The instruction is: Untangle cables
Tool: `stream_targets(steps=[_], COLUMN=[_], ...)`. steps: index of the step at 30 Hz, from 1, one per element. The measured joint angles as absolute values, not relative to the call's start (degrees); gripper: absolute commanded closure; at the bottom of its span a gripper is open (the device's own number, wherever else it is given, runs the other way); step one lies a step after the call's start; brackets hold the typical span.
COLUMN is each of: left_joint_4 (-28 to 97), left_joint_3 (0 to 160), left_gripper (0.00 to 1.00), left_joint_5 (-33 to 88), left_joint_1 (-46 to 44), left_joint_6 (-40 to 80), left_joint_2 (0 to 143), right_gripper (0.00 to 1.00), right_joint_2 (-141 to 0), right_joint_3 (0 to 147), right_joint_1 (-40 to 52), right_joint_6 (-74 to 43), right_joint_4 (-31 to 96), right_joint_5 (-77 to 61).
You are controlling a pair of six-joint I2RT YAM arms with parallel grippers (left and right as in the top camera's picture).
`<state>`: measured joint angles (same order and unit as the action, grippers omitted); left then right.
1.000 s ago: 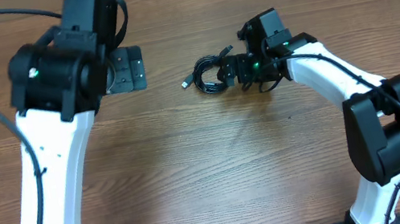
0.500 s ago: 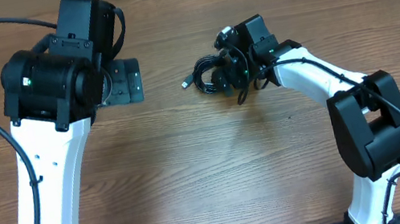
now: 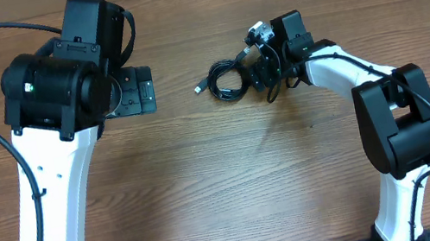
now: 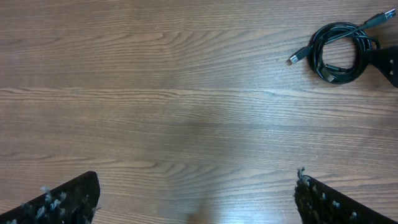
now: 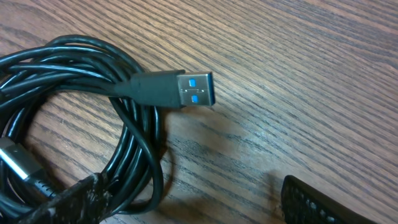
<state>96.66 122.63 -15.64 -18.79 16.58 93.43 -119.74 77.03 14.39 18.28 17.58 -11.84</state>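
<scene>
Reaching in from the right, the right arm's fingers [image 3: 263, 76] sit at the right-hand edge of the small coil of thin black cables [image 3: 226, 82]. The coil lies on the brown wood-grain bench [image 3: 235, 187], toward its far side and right of centre. The placing looks deliberate: judged from the wrist view, the arm is lined up to pinch the coil's outer strands so a loop can be drawn free. These fingers are apart and grasp nothing. One finger [image 5: 74, 199] overlaps the strands (whether it presses them I cannot tell), the other finger [image 5: 317, 202] stands over bare wood, and the loop's edge lies in the gap between them. A black USB plug with a silver shell and blue insert [image 5: 194, 90] juts out of the coil just beyond the fingertips, untouched. The left arm's fingers [image 3: 142, 90] hover spread wide and empty, well apart to the left of the coil, probably placed to take a second end.
</scene>
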Motion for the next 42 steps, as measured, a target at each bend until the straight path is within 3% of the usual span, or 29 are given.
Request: stream_targets(steps=[12,14,15,16,17,25,32,42], left_joint_4=[96.7,96.7,96.7,96.7,96.7,96.7,96.6,87.4], left_joint_3=[122.6,122.6,122.6,122.6,122.6,122.6,122.6,122.6], left_gripper=[0.00,0.00,0.00,0.00,0.00,0.00,0.00,0.00], left_joint_5=[-15.6,-15.6,-15.6,-15.6,-15.6,-15.6,-15.6,-15.5], left_joint_1=[-18.8,-18.8,-18.8,-18.8,-18.8,-18.8,-18.8,-18.8], left_joint_6=[16.6,16.6,16.6,16.6,16.6,16.6,16.6,16.6], left_joint_2=[93.4,93.4,93.4,93.4,93.4,93.4,93.4,93.4], right_gripper=[0.22,0.38,0.59,0.88,0.96,0.96,0.96,0.96], right_joint_2=[-120.2,-120.4,-120.5,-120.7,-120.8,-120.9,-116.8,-81.7], right_joint_3=[77.0,77.0,77.0,77.1,77.1,77.7,79.8,86.4], right_joint_1=[17.5,18.4,18.9,19.2,19.7,20.4,20.4,20.7], right_joint_6=[18.9,19.0,18.9,18.8,19.0,18.7,15.6,2.2], right_joint_4=[16.8,16.6,16.6,16.6,16.6,18.7,32.2,38.0], right_joint_5=[-12.8,-13.3,-13.3,-13.5,-13.9,-14.6,-11.0,-8.5])
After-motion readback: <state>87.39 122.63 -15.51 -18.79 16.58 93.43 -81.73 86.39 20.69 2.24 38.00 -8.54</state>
